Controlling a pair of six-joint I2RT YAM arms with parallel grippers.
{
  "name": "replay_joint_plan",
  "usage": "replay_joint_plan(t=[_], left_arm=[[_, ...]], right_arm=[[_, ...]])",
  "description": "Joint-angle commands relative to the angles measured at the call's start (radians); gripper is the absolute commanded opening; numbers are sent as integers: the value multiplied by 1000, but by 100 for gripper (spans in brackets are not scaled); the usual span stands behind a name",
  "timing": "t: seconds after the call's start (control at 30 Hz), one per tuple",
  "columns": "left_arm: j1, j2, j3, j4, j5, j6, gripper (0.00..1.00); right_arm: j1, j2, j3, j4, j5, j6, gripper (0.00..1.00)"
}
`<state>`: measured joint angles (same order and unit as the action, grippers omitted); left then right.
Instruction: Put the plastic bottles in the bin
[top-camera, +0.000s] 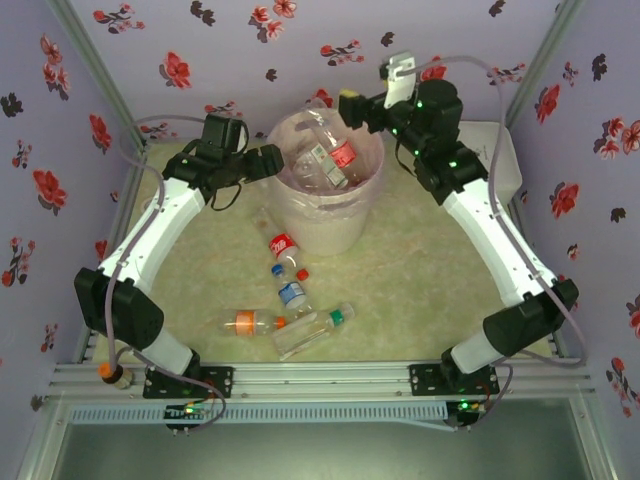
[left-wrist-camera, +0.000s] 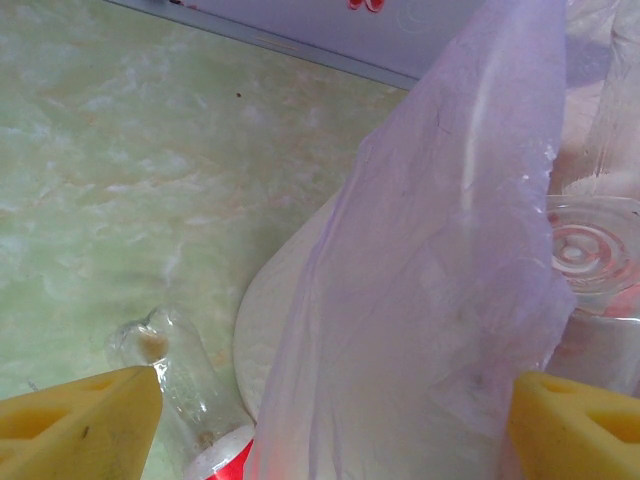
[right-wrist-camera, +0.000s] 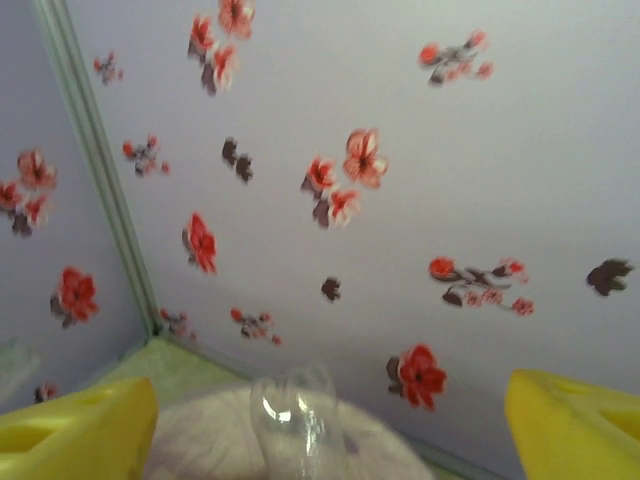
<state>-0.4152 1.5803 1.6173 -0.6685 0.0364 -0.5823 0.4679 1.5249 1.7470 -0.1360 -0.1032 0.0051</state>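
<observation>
Yellow pads (left-wrist-camera: 80, 425) of the left gripper (left-wrist-camera: 335, 390) stand wide apart, released, straddling the liner (left-wrist-camera: 440, 260) of the bin (top-camera: 335, 225) at its rim. Right gripper (right-wrist-camera: 330, 400) is likewise spread, clamping nothing; a clear bottle (right-wrist-camera: 295, 415) pokes up between its fingers. Four plastic bottles (top-camera: 290, 295) lie on the table (top-camera: 420, 270), below the left gripper toward its base. Judgement: lift left clear of the liner first, else it snags; then take the red-labelled bottle (top-camera: 283, 246), the nearest.

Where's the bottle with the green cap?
From the top view, the green-capped bottle lies on the table near the front, just right of the orange-label bottle.
</observation>
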Motion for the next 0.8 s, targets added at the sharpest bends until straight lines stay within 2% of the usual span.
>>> replay_joint_plan(t=[0.0,0.17,0.27,0.33,0.4,0.47,0.5,0.63,0.77], left_arm=[[-4,11,46,-57,-16,38,86],[1,17,226,-106,-18,84,89],[1,62,365,-98,-16,102,91],[2,123,467,-95,0,108,88],[-3,199,576,-106,18,118,72],[-8,283,686,-129,21,128,51],[-10,323,731,-140,23,129,44],[-20,478,905,-165,45,132,26],[-39,583,1019,-184,69,151,14]], right_arm=[[21,37,60,-131,125,36,86],[24,31,52,-228,235,88,75],[13,16,36,-314,289,105,75],[-6,3,31,-367,275,142,77],[-20,-15,25,-413,259,177,78],[-33,-39,8,-449,240,194,78],[-41,-46,-2,-463,231,199,77],[-97,-75,-58,-520,204,241,75],[-123,-111,-145,-470,138,299,69]])
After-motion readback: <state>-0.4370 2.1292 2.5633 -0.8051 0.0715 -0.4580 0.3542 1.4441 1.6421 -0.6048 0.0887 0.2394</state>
